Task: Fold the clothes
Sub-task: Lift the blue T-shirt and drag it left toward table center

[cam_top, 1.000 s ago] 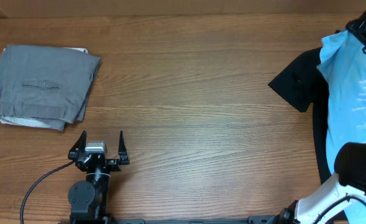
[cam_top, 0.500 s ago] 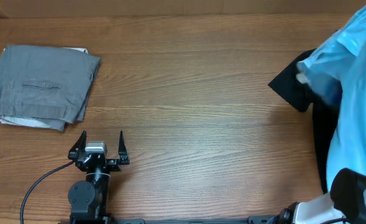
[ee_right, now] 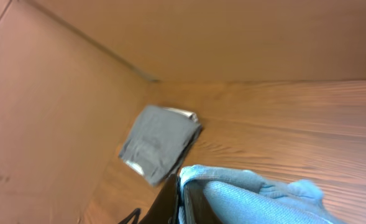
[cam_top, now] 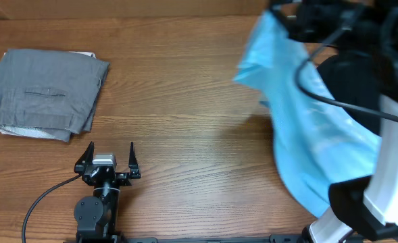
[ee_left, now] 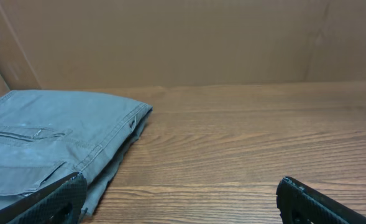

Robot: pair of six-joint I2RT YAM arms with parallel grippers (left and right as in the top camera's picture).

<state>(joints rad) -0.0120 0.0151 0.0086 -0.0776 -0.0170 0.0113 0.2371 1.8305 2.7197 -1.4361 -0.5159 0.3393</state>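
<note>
Lower left of the overhead view, left arm (cam_top: pixel 94 210): black cylindrical joints, a silver-grey block behind the left hand (cam_top: pixel 111 146), two pointed black fingers (cam_top: pixel 89 151), a black cable (cam_top: pixel 50 190) curving off left. Right edge, right arm (cam_top: pixel 390 162): white link, black joints, second cable (cam_top: pixel 334 101), also black.

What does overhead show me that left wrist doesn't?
Only overhead: the light blue T-shirt, held up off the table at the right. Only left wrist: the face of the cardboard wall behind the table. Both: the folded grey garment, the wooden table, and the left gripper, open and empty.
</note>
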